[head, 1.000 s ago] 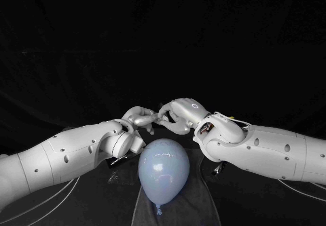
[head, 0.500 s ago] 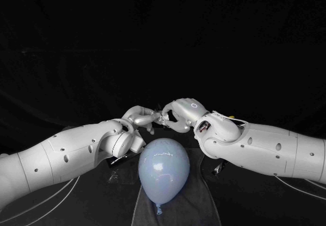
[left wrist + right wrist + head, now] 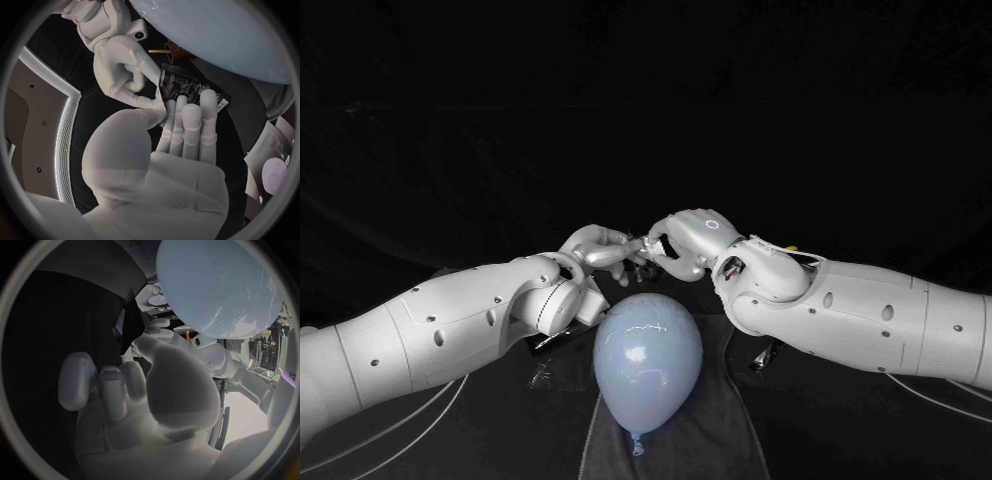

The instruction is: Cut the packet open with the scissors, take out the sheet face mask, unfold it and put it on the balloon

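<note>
A pale blue balloon (image 3: pixel 646 355) lies on a dark grey cloth (image 3: pixel 721 432) in front of me. Behind it my two hands meet. A small dark packet (image 3: pixel 187 92) with purple print rests against the fingers of my left hand (image 3: pixel 596 248). My right hand (image 3: pixel 684 238) pinches the packet's edge from the other side. In the right wrist view the packet (image 3: pixel 130 320) stands edge-on beyond my right hand (image 3: pixel 125 385), with the balloon (image 3: pixel 219 285) close by. Most of the packet is hidden in the head view.
A dark thing, possibly the scissors (image 3: pixel 764 355), lies beside the cloth on the balloon's right. A small clear scrap (image 3: pixel 538 377) lies on its left. The table (image 3: pixel 877 440) is black all round.
My right hand has dipped and turned a little, its fingertips drawing slightly back from the left hand's. The balloon has not moved.
</note>
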Robot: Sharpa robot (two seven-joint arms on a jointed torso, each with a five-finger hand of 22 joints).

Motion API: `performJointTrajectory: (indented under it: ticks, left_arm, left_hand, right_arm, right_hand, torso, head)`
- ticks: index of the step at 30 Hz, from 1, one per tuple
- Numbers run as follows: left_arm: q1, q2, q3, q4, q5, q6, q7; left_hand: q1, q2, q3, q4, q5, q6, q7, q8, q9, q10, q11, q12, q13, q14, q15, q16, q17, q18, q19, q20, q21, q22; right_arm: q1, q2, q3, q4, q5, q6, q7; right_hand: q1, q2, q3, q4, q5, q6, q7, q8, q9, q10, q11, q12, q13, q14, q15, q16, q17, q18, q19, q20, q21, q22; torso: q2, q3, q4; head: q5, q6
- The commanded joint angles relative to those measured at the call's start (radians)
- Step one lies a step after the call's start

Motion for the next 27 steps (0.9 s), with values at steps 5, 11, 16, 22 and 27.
performJointTrajectory:
  ticks: [5,11,16,22,27]
  left_arm:
    - [0.002,0.000,0.002,0.017,-0.011,0.032,0.054]
    - [0.002,-0.002,0.002,0.022,-0.015,0.037,0.068]
    - [0.002,-0.003,0.002,0.024,-0.021,0.039,0.075]
    - [0.002,-0.004,0.002,0.029,-0.026,0.040,0.085]
    - [0.002,-0.004,0.002,0.031,-0.027,0.041,0.093]
  left_hand:
    - [-0.002,0.015,0.103,-0.096,0.003,0.002,0.005,0.005,0.006,0.002,-0.002,-0.008,0.000,-0.014,-0.003,-0.007,-0.018,0.014,-0.007,-0.004,0.005,0.002]
    - [-0.008,0.022,0.111,-0.103,0.003,-0.004,0.010,0.006,0.017,-0.016,0.005,-0.024,-0.005,-0.039,0.002,-0.020,-0.052,0.013,-0.017,0.000,0.006,0.004]
    - [-0.012,0.026,0.117,-0.108,0.003,-0.007,0.014,0.008,0.031,-0.027,0.010,-0.042,-0.011,-0.046,0.007,-0.023,-0.060,0.013,-0.021,0.004,0.009,0.006]
    - [-0.016,0.029,0.124,-0.114,0.003,-0.013,0.017,0.010,0.048,-0.037,0.015,-0.068,-0.017,-0.053,0.011,-0.026,-0.070,0.014,-0.026,0.009,0.013,0.009]
    - [-0.019,0.031,0.126,-0.115,0.003,-0.015,0.018,0.011,0.057,-0.040,0.017,-0.080,-0.019,-0.054,0.013,-0.026,-0.071,0.014,-0.028,0.011,0.015,0.010]
  right_arm:
    - [-0.001,0.010,-0.002,-0.010,-0.026,0.066,-0.006]
    - [-0.001,0.014,-0.003,-0.011,-0.028,0.077,-0.001]
    - [-0.001,0.015,-0.003,-0.012,-0.028,0.086,0.001]
    - [-0.002,0.017,-0.003,-0.014,-0.019,0.094,0.010]
    - [-0.002,0.017,-0.003,-0.015,0.005,0.079,0.039]
  right_hand:
    - [0.011,-0.027,-0.013,-0.011,-0.002,-0.043,0.005,-0.038,-0.022,-0.012,0.009,-0.016,0.127,0.104,0.010,0.003,0.264,0.006,-0.004,0.012,-0.015,0.174]
    - [0.016,-0.029,-0.018,-0.012,-0.002,-0.053,0.005,-0.047,-0.027,-0.016,0.009,-0.020,0.125,0.104,0.010,0.003,0.264,0.006,-0.006,0.013,-0.018,0.173]
    - [0.016,-0.028,-0.018,-0.012,-0.002,-0.053,0.005,-0.047,-0.027,-0.016,0.009,-0.019,0.125,0.104,0.010,0.003,0.264,0.006,-0.005,0.013,-0.017,0.173]
    - [0.016,-0.025,-0.021,-0.009,-0.002,-0.041,0.004,-0.044,-0.028,-0.013,0.009,-0.014,0.128,0.104,0.010,0.003,0.264,0.006,-0.005,0.014,-0.015,0.174]
    - [0.025,0.007,-0.009,-0.001,-0.002,0.032,-0.006,-0.015,-0.021,0.006,0.000,0.010,0.144,0.104,0.003,0.003,0.264,0.003,0.003,0.010,0.003,0.179]
  torso:
    - [0.000,-0.0001,0.0003]
    - [0.000,-0.0001,0.0002]
    - [0.000,0.0002,-0.0001]
    - [0.000,0.0004,-0.0002]
    - [0.001,0.0004,-0.0008]
  head:
    - [0.000,-0.001]
    - [-0.001,0.000]
    - [-0.001,-0.001]
    - [-0.001,-0.001]
    - [-0.003,-0.001]
